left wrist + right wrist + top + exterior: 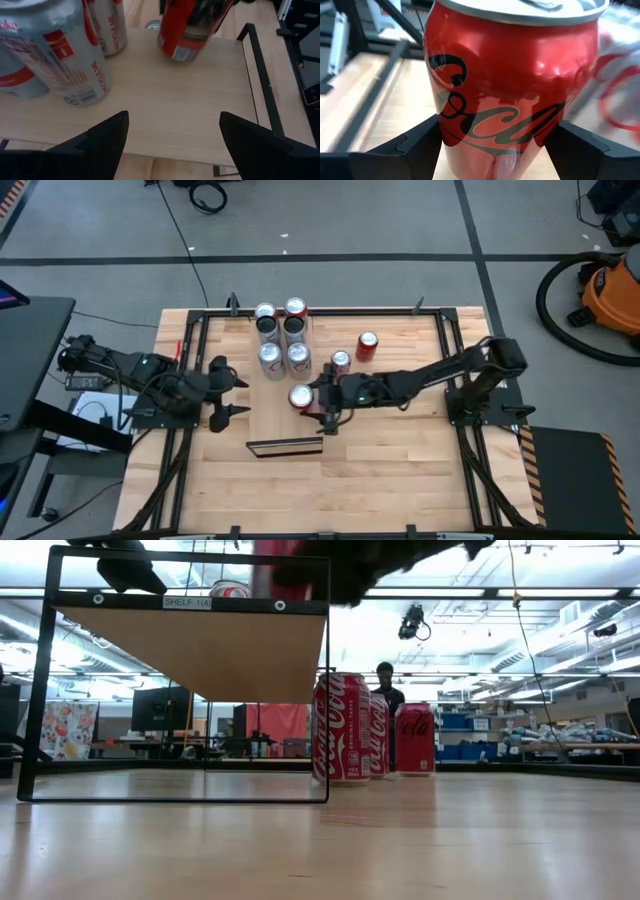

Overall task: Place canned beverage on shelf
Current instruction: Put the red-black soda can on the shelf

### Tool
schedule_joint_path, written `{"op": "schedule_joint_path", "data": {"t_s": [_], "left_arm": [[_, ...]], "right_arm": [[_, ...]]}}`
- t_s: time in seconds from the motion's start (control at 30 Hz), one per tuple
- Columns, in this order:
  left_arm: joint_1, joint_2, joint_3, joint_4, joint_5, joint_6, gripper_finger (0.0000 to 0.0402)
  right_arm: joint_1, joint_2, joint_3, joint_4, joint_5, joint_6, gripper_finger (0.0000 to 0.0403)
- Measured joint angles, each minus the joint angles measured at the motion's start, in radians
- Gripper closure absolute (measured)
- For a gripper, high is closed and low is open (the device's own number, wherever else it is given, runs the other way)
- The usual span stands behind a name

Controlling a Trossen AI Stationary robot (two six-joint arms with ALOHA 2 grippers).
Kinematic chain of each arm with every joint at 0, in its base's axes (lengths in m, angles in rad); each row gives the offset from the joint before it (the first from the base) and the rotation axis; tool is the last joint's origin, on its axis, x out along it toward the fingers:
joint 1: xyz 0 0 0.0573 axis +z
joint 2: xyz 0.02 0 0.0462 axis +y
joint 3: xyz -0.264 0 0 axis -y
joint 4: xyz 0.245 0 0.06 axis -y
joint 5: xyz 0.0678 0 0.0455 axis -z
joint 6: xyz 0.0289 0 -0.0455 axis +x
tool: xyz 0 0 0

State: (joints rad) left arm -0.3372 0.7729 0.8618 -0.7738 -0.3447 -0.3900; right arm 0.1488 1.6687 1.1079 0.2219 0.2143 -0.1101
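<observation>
At the shelf's left side, the left gripper [226, 387] hovers with fingers spread wide, holding nothing. Four silver cans [281, 338] stand on the shelf [278, 423] at its far end. Right of centre, the right gripper [327, 402] has its fingers closed around a red can [301, 397], upright over the shelf top.

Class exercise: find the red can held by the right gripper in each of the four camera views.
High view: red can at centre, on the shelf.
Low view: its red body at the top edge, mostly hidden.
Left wrist view: upper middle.
Right wrist view: fills the frame.
Shared landmark: the shelf.
</observation>
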Motion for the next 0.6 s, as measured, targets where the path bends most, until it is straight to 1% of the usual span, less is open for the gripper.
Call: {"op": "schedule_joint_path", "data": {"t_s": [0.17,0.27,0.33,0.43,0.53,0.6], "left_arm": [[-0.016,0.0,0.0,0.001,0.0,-0.015,0.0079],[-0.016,0.0,0.0,0.007,-0.001,-0.015,0.0079],[-0.016,0.001,0.0,0.009,-0.002,-0.011,0.0079],[-0.016,0.003,0.0,0.019,-0.002,-0.01,0.0079],[-0.016,0.011,0.0,0.022,-0.002,-0.009,0.0079],[-0.016,0.02,-0.001,0.024,-0.002,-0.007,0.0079]], "right_arm": [[-0.016,0.084,0.075,0.02,0.001,0.004,0.0086],[-0.024,0.116,0.089,0.031,-0.016,0.013,0.0076],[-0.03,0.114,0.089,0.025,-0.035,0.013,0.0064],[-0.033,0.109,0.089,0.023,-0.032,0.012,0.0049],[-0.028,0.092,0.088,0.03,-0.024,-0.012,0.0044],[-0.019,0.077,0.088,0.039,0.001,-0.027,0.0044]]}}
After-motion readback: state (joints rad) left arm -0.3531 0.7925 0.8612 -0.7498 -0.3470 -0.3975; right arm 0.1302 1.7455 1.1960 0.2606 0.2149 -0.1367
